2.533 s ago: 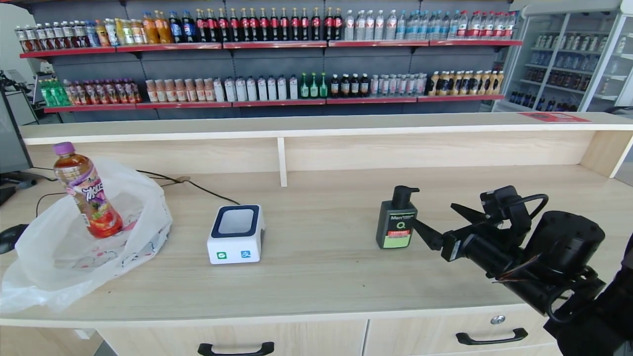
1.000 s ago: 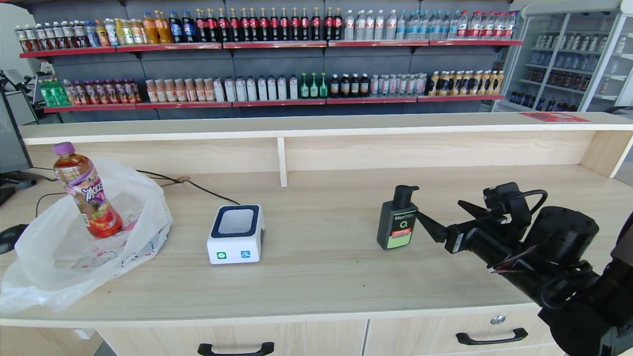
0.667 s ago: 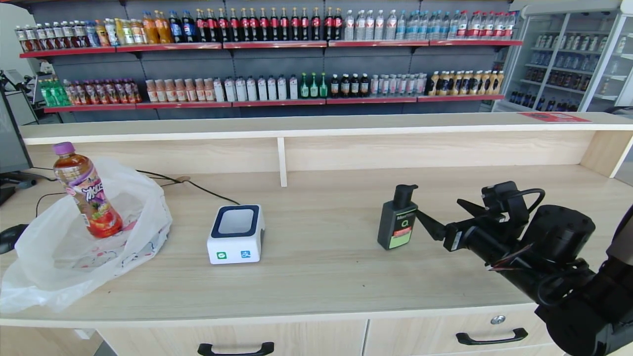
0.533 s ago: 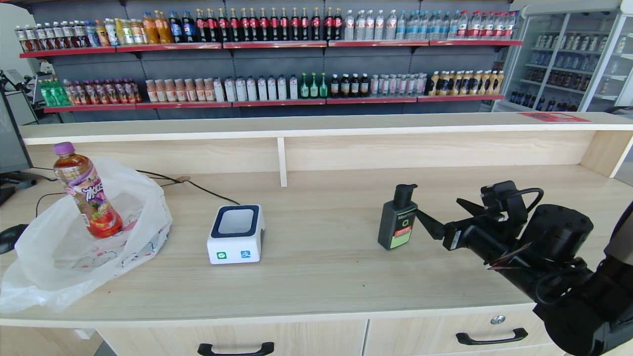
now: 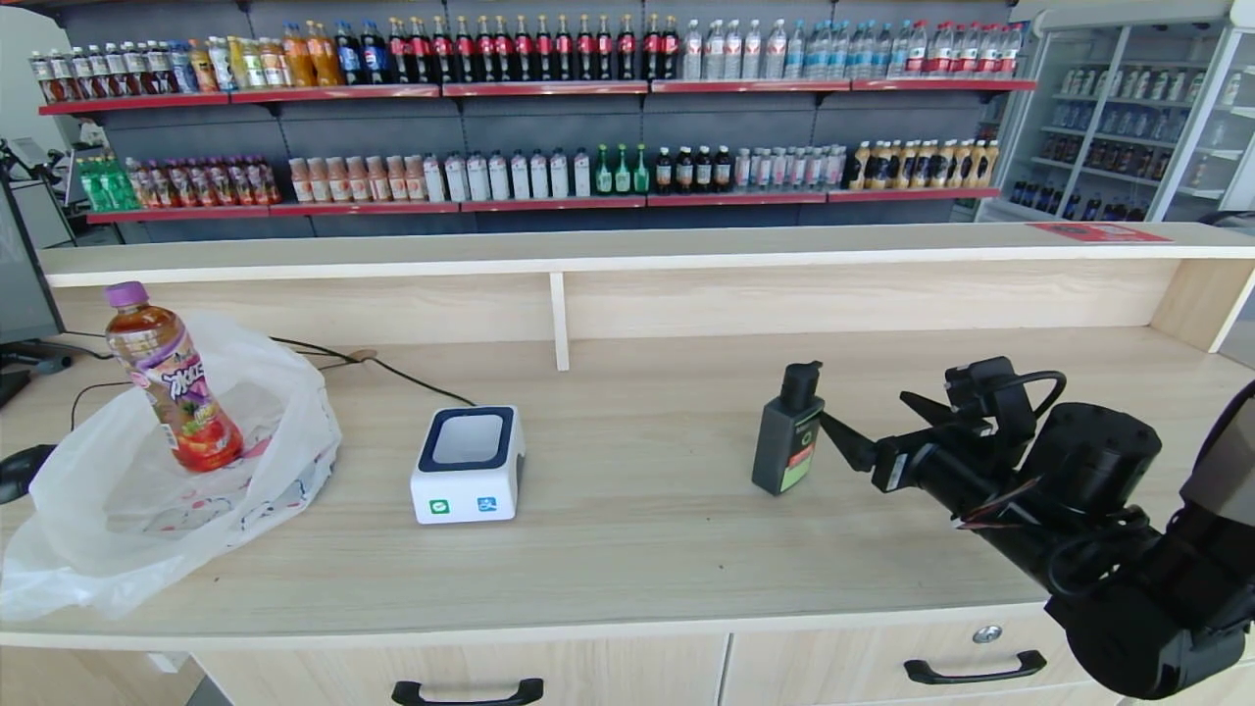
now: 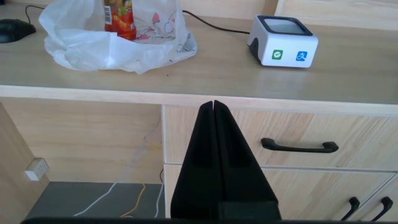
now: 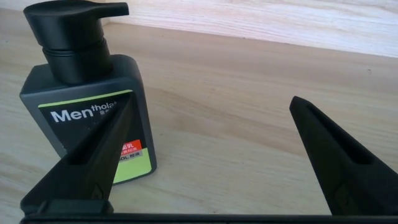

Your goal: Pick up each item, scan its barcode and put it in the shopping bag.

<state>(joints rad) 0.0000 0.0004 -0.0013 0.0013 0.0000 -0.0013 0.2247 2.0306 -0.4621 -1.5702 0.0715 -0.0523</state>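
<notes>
Step in hand: grasping the pump bottle [image 5: 787, 446], which is upright on the counter [image 5: 637, 559], well right of the scanner [image 5: 468, 463]. Right gripper [image 5: 863, 407] is spread wide, one finger right at the bottle's side, and the bottle sits outside the gap. Next move: shift over to straddle the body, then close. Left gripper [image 6: 213, 106] is pressed together, low by the drawers [image 6: 298, 168]. The tea bottle [image 5: 176, 387] is already in the shopping bag [image 5: 294, 461].

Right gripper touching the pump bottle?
Cannot tell. Head view: right gripper fingertip sits at the pump bottle edge; no plain contact or gap.
</notes>
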